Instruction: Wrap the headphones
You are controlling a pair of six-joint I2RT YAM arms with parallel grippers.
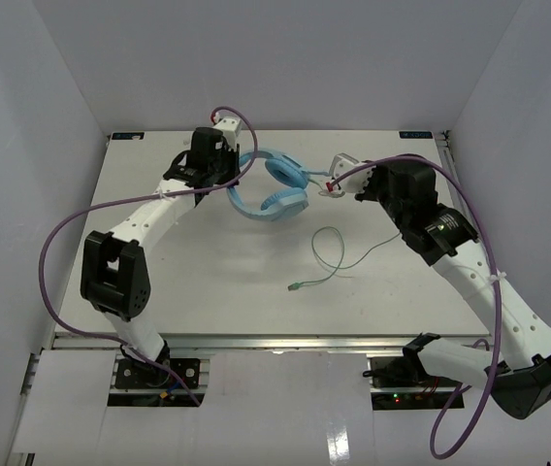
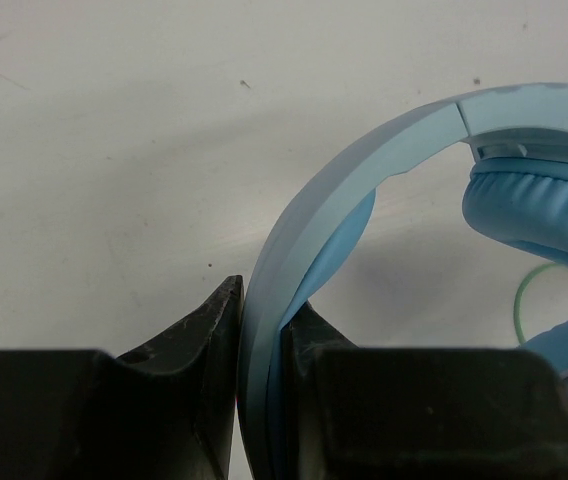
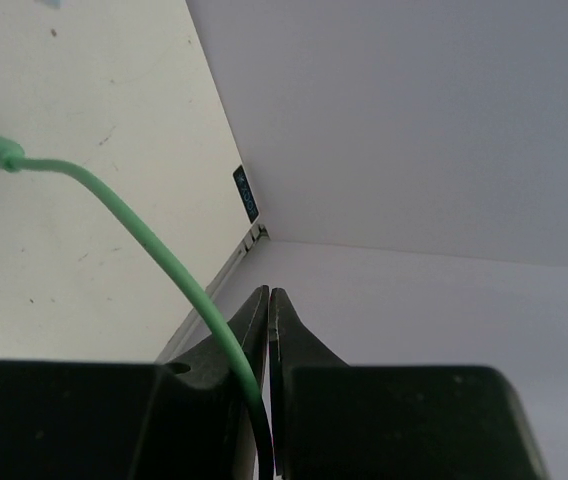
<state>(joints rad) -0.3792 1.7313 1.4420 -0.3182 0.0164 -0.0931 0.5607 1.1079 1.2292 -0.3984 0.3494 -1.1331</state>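
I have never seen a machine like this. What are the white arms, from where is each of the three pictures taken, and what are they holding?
The machine is two robot arms fixed at the near edge of a white table. One picture looks down from above and behind them; the other two come from small cameras on the wrists, so the black shapes at the bottom are each arm's own fingers.

Above the table hang light blue headphones with a long thin green cable that trails loose toward the front.

The left gripper is shut on the headphones' headband. The right gripper is shut on the cable, which runs down between its fingers. The overhead view shows it near the earcups, beside the headphones.
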